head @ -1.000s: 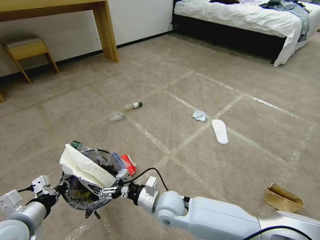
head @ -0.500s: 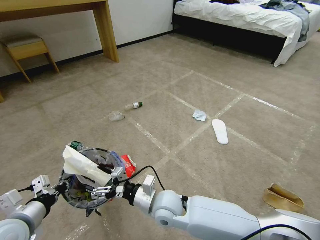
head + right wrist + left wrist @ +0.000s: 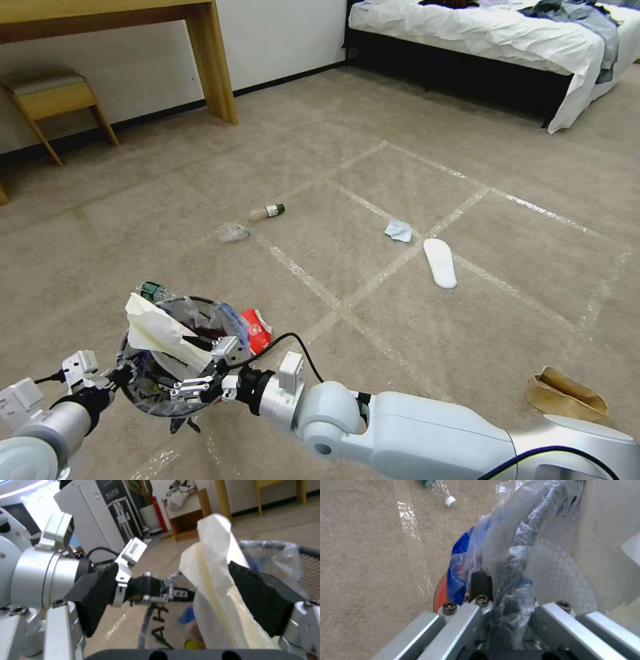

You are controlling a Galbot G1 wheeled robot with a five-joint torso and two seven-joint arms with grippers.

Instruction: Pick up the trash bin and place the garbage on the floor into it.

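The trash bin (image 3: pixel 143 393), round and lined with a crinkly clear bag printed in blue, hangs low at the near left. My left gripper (image 3: pixel 120 379) is shut on its rim; the left wrist view shows the bag-wrapped rim (image 3: pixel 506 555) clamped between the fingers. A white paper sheet (image 3: pixel 160 332) sticks up out of the bin. My right gripper (image 3: pixel 200 368) stands open over the bin's mouth, its black pads (image 3: pixel 100 597) on either side of the paper (image 3: pixel 213 590). Garbage on the floor: a red wrapper (image 3: pixel 258 329) and a green-labelled bottle (image 3: pixel 152 291) beside the bin.
Farther out lie a small bottle (image 3: pixel 268 211), a clear plastic scrap (image 3: pixel 233 232), a tissue (image 3: pixel 399 230), a white insole (image 3: pixel 440 262) and a brown paper scrap (image 3: pixel 567 395). A wooden desk leg (image 3: pixel 215 67), a stool (image 3: pixel 53 100) and a bed (image 3: pixel 493 40) border the carpet.
My right gripper has slid left, farther over the bin's mouth. The white paper now stands steeper and deeper in the bin. The left arm still holds the bin.
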